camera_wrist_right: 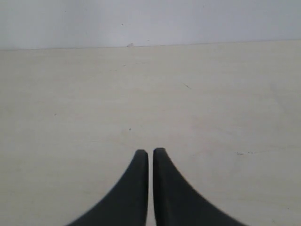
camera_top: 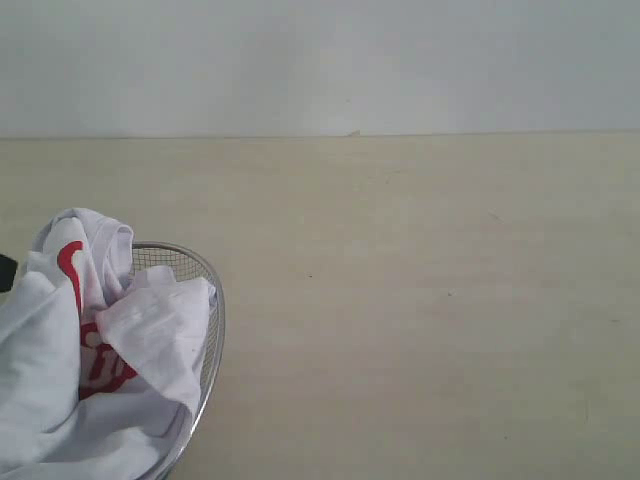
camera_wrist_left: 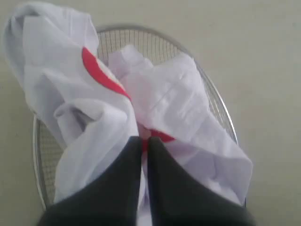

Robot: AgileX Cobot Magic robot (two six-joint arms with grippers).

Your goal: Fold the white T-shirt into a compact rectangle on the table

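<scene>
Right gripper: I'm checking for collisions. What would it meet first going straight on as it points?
Nothing stands ahead of the right gripper; only bare table, then the pale wall. Its tilt is unclear, so it may touch the table first.

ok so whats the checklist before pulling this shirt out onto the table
1. white T-shirt out of the wire basket: not ok, it sits bunched in it.
2. left gripper pinching cloth: cannot tell, jaws shut among the folds.
3. right gripper ready to grasp: not ok, jaws shut, over bare tabletop.
4. table space beside the basket for laying out: ok, bare in view.
5. Shirt flat: not ok, crumpled, red print mostly folded in.
</scene>
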